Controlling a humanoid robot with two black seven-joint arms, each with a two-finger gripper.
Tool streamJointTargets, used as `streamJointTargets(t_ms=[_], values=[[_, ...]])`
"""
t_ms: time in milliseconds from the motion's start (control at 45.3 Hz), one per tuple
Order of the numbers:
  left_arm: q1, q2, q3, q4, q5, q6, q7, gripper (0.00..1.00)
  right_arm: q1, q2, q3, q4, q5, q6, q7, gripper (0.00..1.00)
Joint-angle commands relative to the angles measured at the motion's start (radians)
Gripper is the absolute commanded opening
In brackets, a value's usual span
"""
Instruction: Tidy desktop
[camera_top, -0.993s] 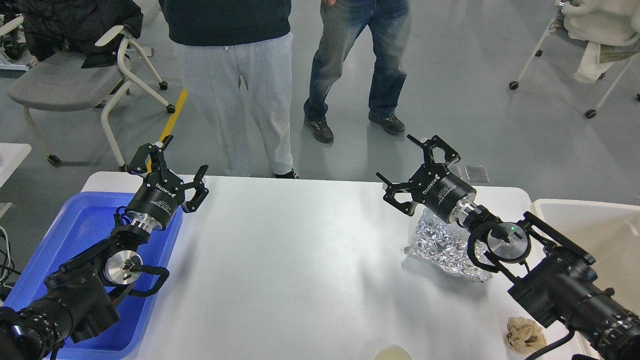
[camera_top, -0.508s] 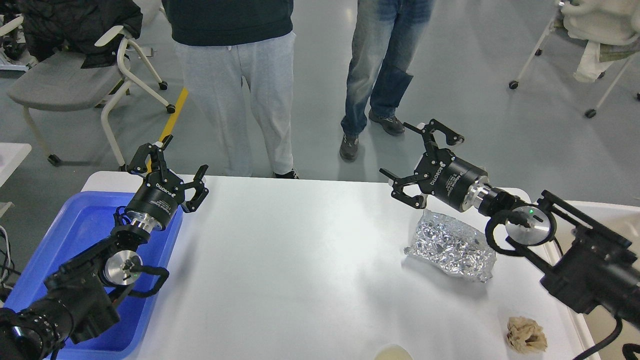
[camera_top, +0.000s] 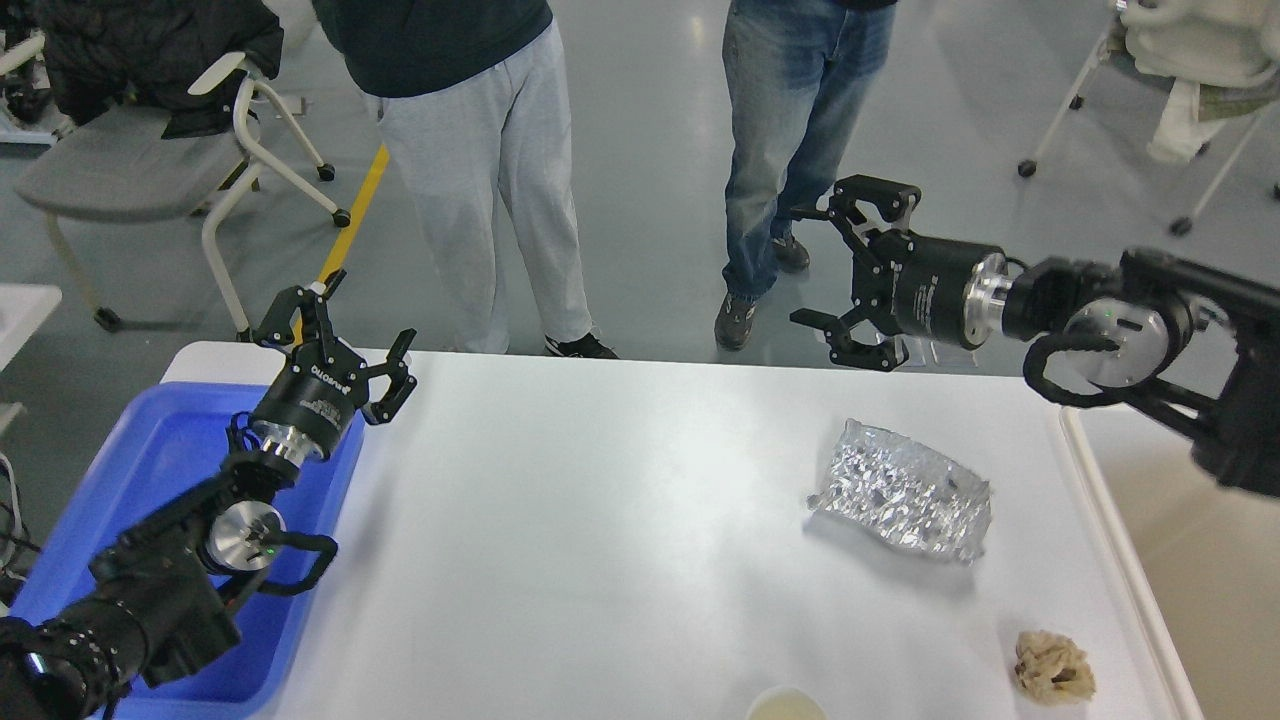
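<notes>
While its long axis runs from our left to our right, the white tabletop (camera_top: 600, 520) fills the lower middle of our head view, its far edge with rounded corners lying square to us and its near edge cut off at the bottom of the view. On its right half lies a crumpled sheet of silver foil (camera_top: 903, 490), well apart from a wad of brownish paper (camera_top: 1053, 667) near the right-hand corner; the rim of a pale cup (camera_top: 786, 705) shows at the bottom edge.

Our left gripper (camera_top: 350, 345) hangs over the tabletop's far left corner, pointing away from us and slightly right, jaws spread wide and holding nothing; the forearm behind it slants down across the blue tray (camera_top: 150, 460) that sits on the tabletop's left end.

Our right gripper (camera_top: 845, 275) is raised above and beyond the far edge of the tabletop, the arm stretched almost level from the right and pointing left, jaws parted and empty, clear of the foil below.

A beige bin (camera_top: 1190, 560) adjoins the tabletop on the right, partly hidden by our right arm. Beyond the far edge stand two people, one in grey sweatpants (camera_top: 480, 170), one in blue jeans (camera_top: 790, 120), the latter close behind our right gripper. A grey chair (camera_top: 130, 170) stands on the floor at far left.
</notes>
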Motion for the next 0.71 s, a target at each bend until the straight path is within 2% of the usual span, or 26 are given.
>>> streamJointTargets(t_ms=[0, 110, 331, 684], values=[[0.000, -0.001, 0.000, 0.000, 0.000, 0.000, 0.000, 1.00, 0.414, -0.029, -0.501, 0.125, 0.179, -0.104, -0.006, 1.00], [0.000, 0.000, 0.000, 0.000, 0.000, 0.000, 0.000, 1.00, 0.543, -0.023, -0.639, 0.224, 0.252, -0.159, -0.003, 1.00], [0.000, 0.000, 0.000, 0.000, 0.000, 0.000, 0.000, 1.00, 0.614, 0.018, -0.780, 0.367, 0.260, -0.314, -0.003, 1.00], [0.000, 0.000, 0.000, 0.000, 0.000, 0.000, 0.000, 1.00, 0.623, 0.089, -0.941, 0.475, 0.262, -0.377, 0.002, 1.00]])
